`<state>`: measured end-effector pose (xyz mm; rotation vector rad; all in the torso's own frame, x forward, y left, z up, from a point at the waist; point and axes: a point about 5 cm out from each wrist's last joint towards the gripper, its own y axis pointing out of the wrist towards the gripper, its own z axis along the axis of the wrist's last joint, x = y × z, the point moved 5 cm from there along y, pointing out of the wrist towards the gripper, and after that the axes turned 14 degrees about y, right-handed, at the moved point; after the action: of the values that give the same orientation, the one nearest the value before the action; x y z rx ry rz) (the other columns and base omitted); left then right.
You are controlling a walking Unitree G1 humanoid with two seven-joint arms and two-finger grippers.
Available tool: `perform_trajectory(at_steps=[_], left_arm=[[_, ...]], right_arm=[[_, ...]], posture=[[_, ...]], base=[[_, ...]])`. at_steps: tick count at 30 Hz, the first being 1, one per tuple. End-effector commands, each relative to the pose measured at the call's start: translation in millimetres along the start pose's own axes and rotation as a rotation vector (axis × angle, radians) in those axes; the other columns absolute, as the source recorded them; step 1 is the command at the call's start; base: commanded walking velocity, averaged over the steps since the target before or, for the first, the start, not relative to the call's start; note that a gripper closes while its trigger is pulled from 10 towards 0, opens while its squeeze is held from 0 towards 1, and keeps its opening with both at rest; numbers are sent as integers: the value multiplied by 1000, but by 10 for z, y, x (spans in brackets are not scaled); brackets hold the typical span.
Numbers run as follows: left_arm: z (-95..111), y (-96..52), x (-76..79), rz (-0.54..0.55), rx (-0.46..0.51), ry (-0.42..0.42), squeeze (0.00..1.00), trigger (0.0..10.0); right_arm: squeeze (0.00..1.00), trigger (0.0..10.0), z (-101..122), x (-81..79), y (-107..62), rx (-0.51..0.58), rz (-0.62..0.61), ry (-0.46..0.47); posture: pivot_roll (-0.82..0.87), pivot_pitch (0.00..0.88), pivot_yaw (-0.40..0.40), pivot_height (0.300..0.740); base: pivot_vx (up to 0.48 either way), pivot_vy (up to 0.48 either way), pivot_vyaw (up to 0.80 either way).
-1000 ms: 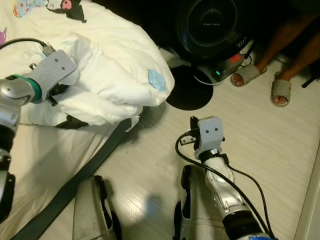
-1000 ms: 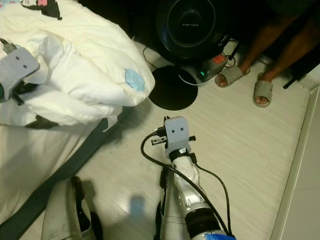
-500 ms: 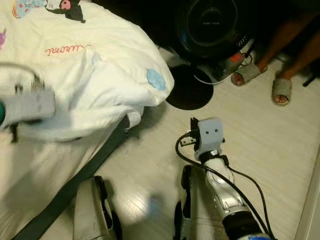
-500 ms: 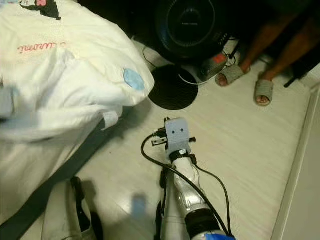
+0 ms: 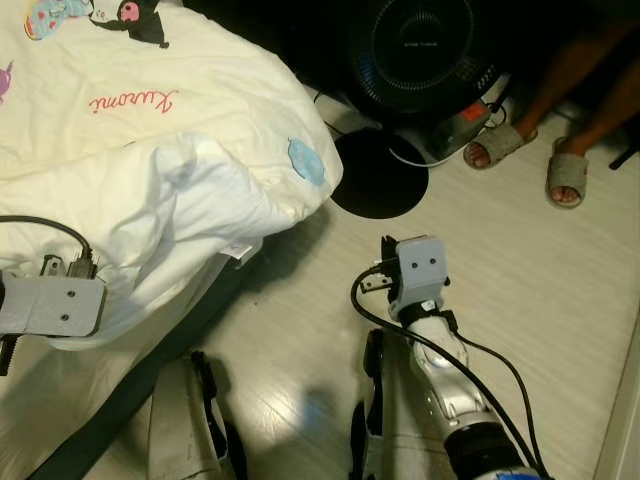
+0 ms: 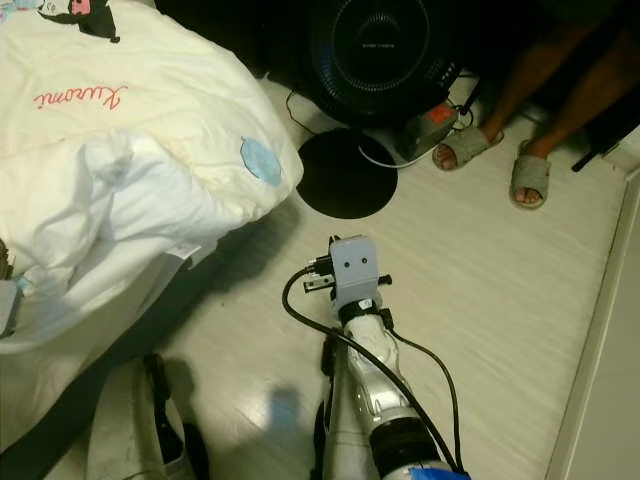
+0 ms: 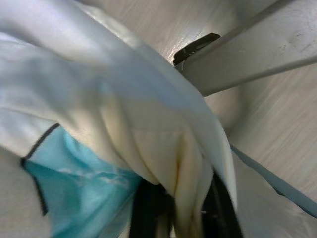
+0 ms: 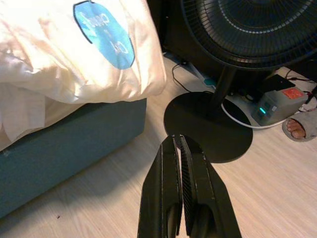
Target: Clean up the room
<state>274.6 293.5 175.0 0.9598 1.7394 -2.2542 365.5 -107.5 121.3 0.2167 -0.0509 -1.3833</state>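
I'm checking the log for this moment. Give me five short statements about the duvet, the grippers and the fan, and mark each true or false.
1. The left gripper is shut on a fold of the white duvet. True.
2. The right gripper hangs with its fingers spread wide. False: the fingers lie together, holding nothing.
3. The black fan stands on the floor beyond the bed corner. True.
4. The duvet has slid fully onto the floor. False: it lies on the bed, its corner overhanging the edge.
5. A person in grey slippers stands near the fan. True.
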Motion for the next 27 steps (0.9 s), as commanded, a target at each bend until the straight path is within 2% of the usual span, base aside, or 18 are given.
perform_trajectory(at_steps=[1, 3, 8, 11, 12, 14, 17, 21, 22, 23, 24, 25, 27], left_arm=[[9, 49, 92, -34, 1, -31, 1000, 10000], [65, 69, 78, -18, 26, -72, 1000, 10000], [112, 35, 116, -36, 50, -92, 1000, 10000], [147, -156, 185, -54, 81, -110, 1000, 10000], [147, -156, 185, -54, 81, -110, 1000, 10000], [179, -275, 218, -61, 98, -117, 1000, 10000], [194, -341, 235, -60, 103, -116, 1000, 10000], [331, -529, 306, -41, 133, -132, 1000, 10000], [331, -529, 306, -41, 133, -132, 1000, 10000], [405, -577, 228, 7, 156, -139, 0, 10000], [469, -611, 108, 75, 184, -154, 0, 10000], [469, -611, 108, 75, 184, -154, 0, 10000], [520, -670, -226, 248, 210, -182, 0, 10000]], right_arm=[[0, 10000, -119, 7, -65, -39, -8, 11], [0, 10000, -122, 3, -65, -40, -7, 10], [0, 10000, -119, 1, -62, -39, -8, 10], [0, 10000, -122, 8, -65, -38, -11, 11], [0, 10000, -122, 8, -65, -38, -11, 11], [0, 10000, -129, 9, -68, -40, -10, 11], [0, 10000, -134, 5, -66, -41, -8, 12], [0, 10000, -130, -18, -44, -41, 1, 15], [0, 10000, -130, -18, -44, -41, 1, 15], [0, 10000, -134, -41, -33, -43, 11, 17], [0, 10000, -137, -62, -19, -45, 19, 18], [0, 10000, -137, -62, -19, -45, 19, 18], [0, 10000, -129, -100, 11, -45, 36, 17]], posture=[[24, 292, 9, 527], [23, 292, 10, 527], [24, 291, 13, 527], [39, 290, 15, 527], [39, 290, 15, 527], [48, 291, 16, 527], [50, 291, 15, 527], [70, 290, 7, 527], [70, 290, 7, 527], [73, 285, 0, 527], [75, 283, -9, 527], [75, 283, -9, 527], [72, 280, -14, 527]], base=[[0, 0, 0], [0, 0, 0], [0, 0, 0], [0, 0, 0], [0, 0, 0], [0, 0, 0], [0, 0, 0], [0, 0, 0], [0, 0, 0], [0, 0, 0], [0, 0, 0], [0, 0, 0], [0, 0, 0]])
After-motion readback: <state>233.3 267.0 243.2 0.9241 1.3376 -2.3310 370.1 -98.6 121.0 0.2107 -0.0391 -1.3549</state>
